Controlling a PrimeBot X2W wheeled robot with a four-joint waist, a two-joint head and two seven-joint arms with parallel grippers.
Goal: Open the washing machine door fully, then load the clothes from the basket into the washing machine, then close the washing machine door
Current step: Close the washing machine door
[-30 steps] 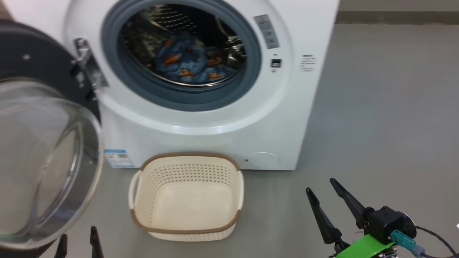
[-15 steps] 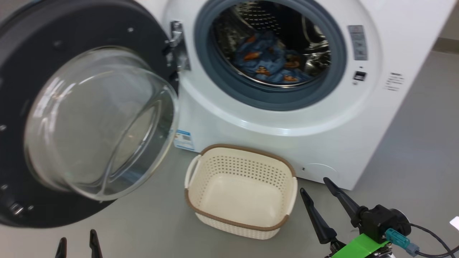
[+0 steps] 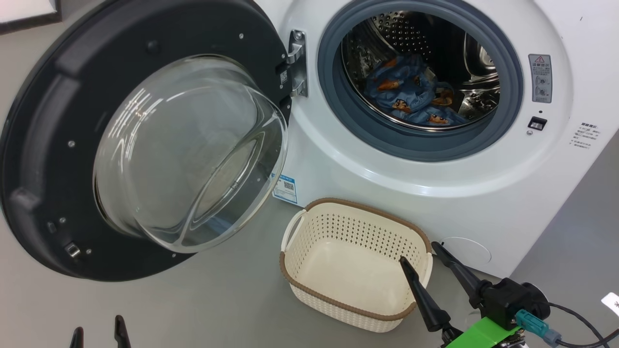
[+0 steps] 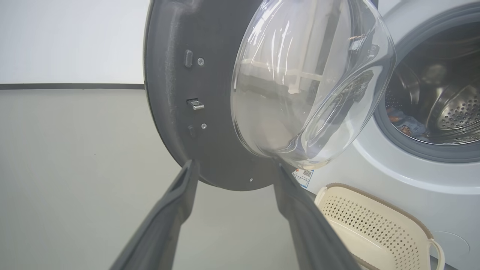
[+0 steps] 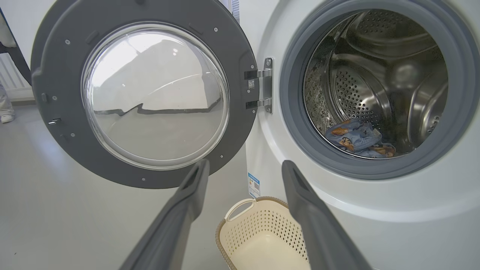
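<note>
Washing machine door (image 3: 145,145): swung out on the steel hinge (image 3: 296,63), taking up the left half of the head view, inner side and bulging glass bowl turned toward the camera. Latch hook (image 4: 195,104) on the dark rim, centre-left of the left wrist view.

Washing machine (image 3: 435,193): upper right of the head view, mouth uncovered, grey gasket (image 3: 420,147) ringing the steel drum (image 5: 375,67).

Clothes (image 3: 411,99): blue with orange-brown prints, heaped low in the drum behind the gasket lip.

Basket (image 3: 358,227): on the grey floor at lower centre of the head view, just in front of the machine and below its mouth. Near the door's lower right edge but apart from it. Bare cream bottom showing.

Left gripper (image 3: 96,333): bottom left corner of the head view, finger ends only, spread apart, nothing held. In the left wrist view, fingertips wide apart and overlapping the door's lower rim in the picture; contact not determinable there.

Right gripper (image 3: 420,253): lower right of the head view, fingers spread, nothing between them. Tips overlapping the basket's right corner in the picture, one finger crossing in front of the basket wall. Green bracket (image 3: 483,333) and cable (image 3: 580,314) behind the wrist.

Surroundings: blue energy label (image 3: 285,186) beside the door's lower edge; round cap (image 3: 466,249) low on the cabinet, partly behind the right fingers; warning sticker (image 3: 540,78) and lock socket (image 3: 537,123) right of the mouth. Pale shoe (image 5: 5,118) of a person at the far left edge of the right wrist view.
</note>
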